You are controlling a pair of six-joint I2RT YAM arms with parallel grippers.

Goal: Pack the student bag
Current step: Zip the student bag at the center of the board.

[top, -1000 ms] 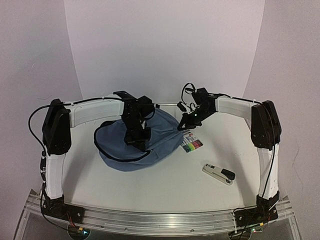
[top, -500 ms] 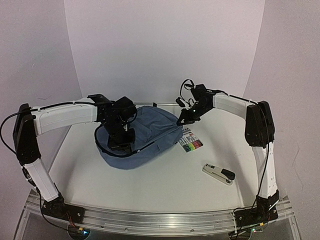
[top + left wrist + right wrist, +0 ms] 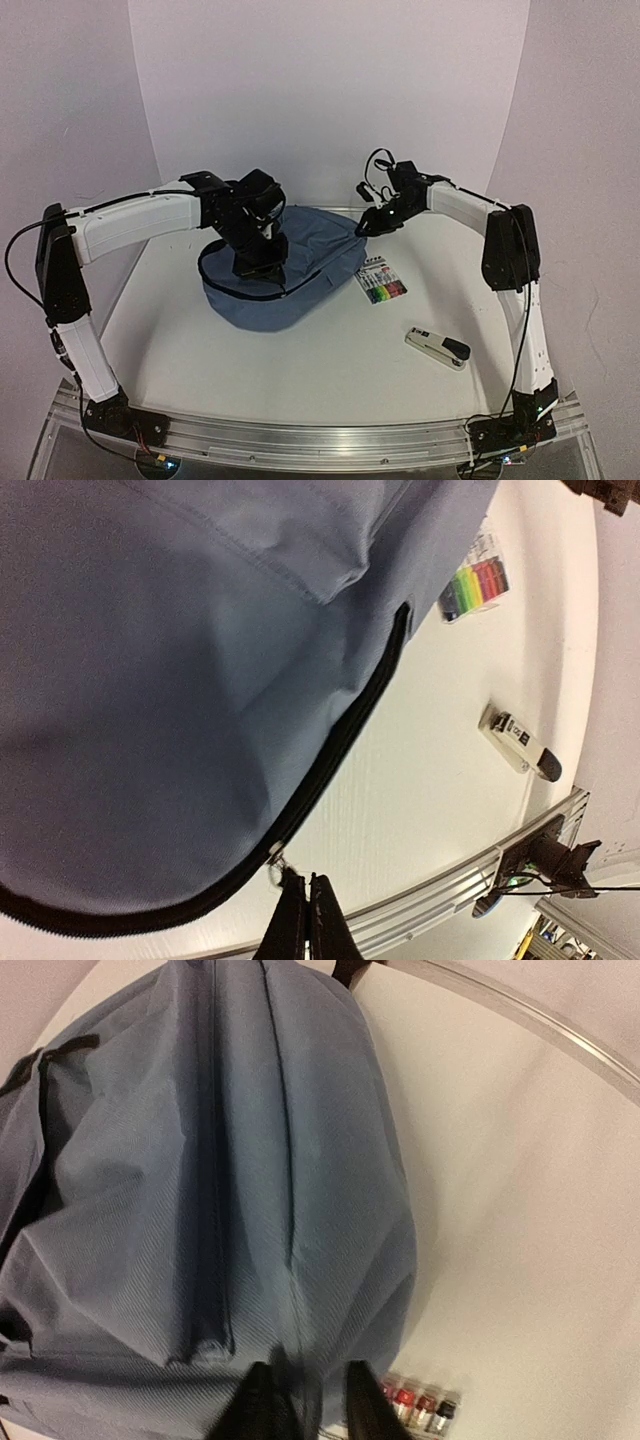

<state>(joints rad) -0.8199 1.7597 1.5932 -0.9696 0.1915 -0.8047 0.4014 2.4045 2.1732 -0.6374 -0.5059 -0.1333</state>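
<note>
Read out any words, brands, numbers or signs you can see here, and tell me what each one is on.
Nothing is legible.
Printed white header on the flat clear pack of coloured markers: too small and blurred to read.
Dark mark on the white-and-black stapler: blurred, unreadable.
No print shows on the slate-blue fabric backpack.

The bag [image 3: 300, 262] is soft woven cloth, matt, with a fine diagonal rib (clearest in my right wrist view). Its zip [image 3: 345, 742] is dull black tape, with a small shiny metal ring at the pull. The table [image 3: 330, 350] is white and smooth, with a faint grain. The rail [image 3: 330, 438] is brushed metal. The markers [image 3: 381, 284] sit in clear glossy plastic. The stapler [image 3: 437, 347] looks like smooth plastic. My arm shells [image 3: 135, 222] are glossy white plastic.
</note>
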